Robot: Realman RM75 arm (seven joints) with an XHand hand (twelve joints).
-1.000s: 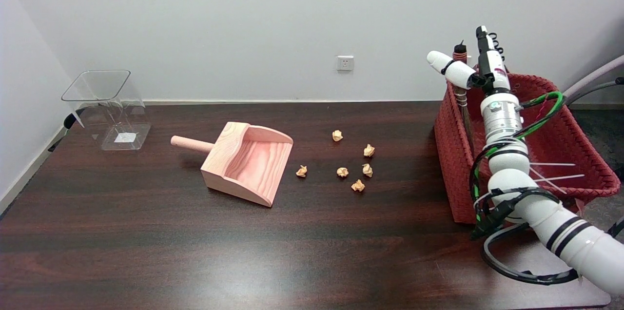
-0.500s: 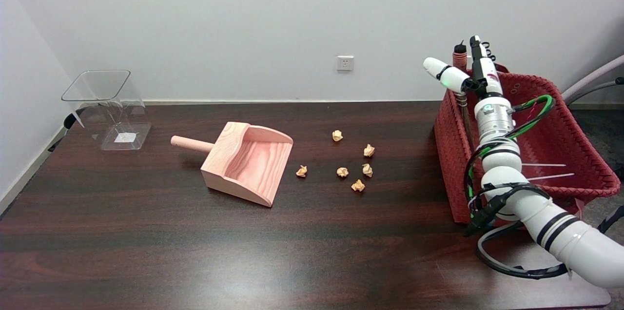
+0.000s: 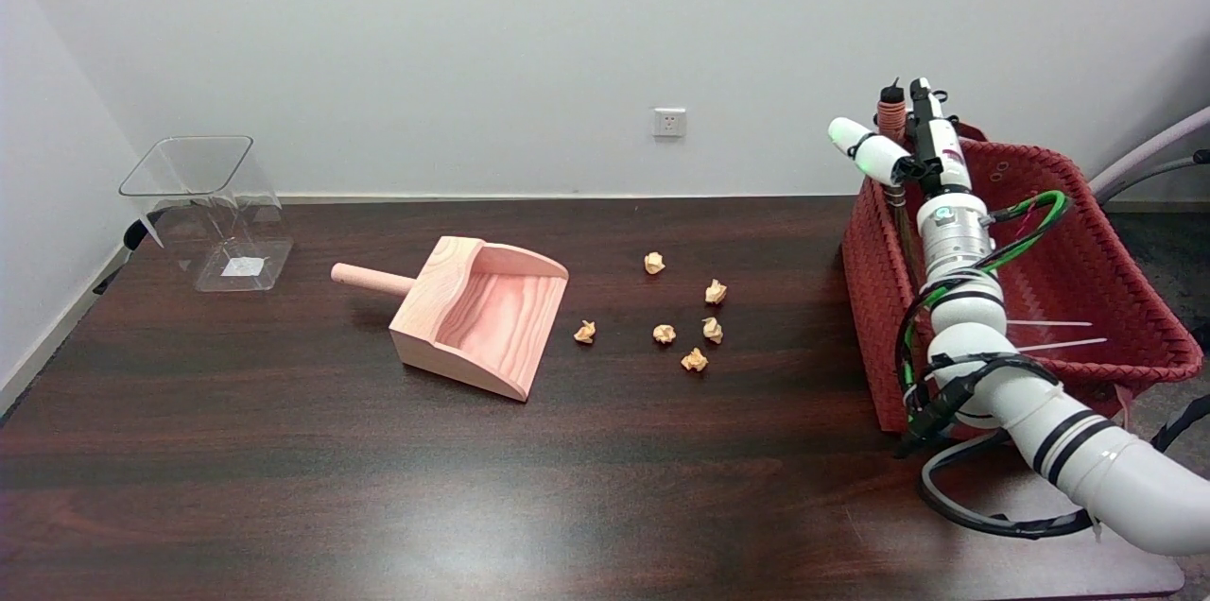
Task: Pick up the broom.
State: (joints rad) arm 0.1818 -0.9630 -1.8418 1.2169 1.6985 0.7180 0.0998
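**Robot hand open at the broom handle in the red basket**

The right robot hand (image 3: 909,147) is raised over the far-left corner of the red woven basket (image 3: 1125,232), at the right end of the dark wooden surface (image 3: 284,450). Its fingers are spread apart, one white finger jutting out to the left and another pointing up, and nothing is held between them.

The broom (image 3: 891,114) stands upright in that same corner of the basket, its wrapped handle top showing just beside the upright finger; whether they touch cannot be told.

Well to the left of the robot hand, six crumpled paper scraps (image 3: 665,333) lie scattered on the surface. Farther left sits a wooden dustpan (image 3: 482,313), and farthest left a clear plastic bin (image 3: 213,209).
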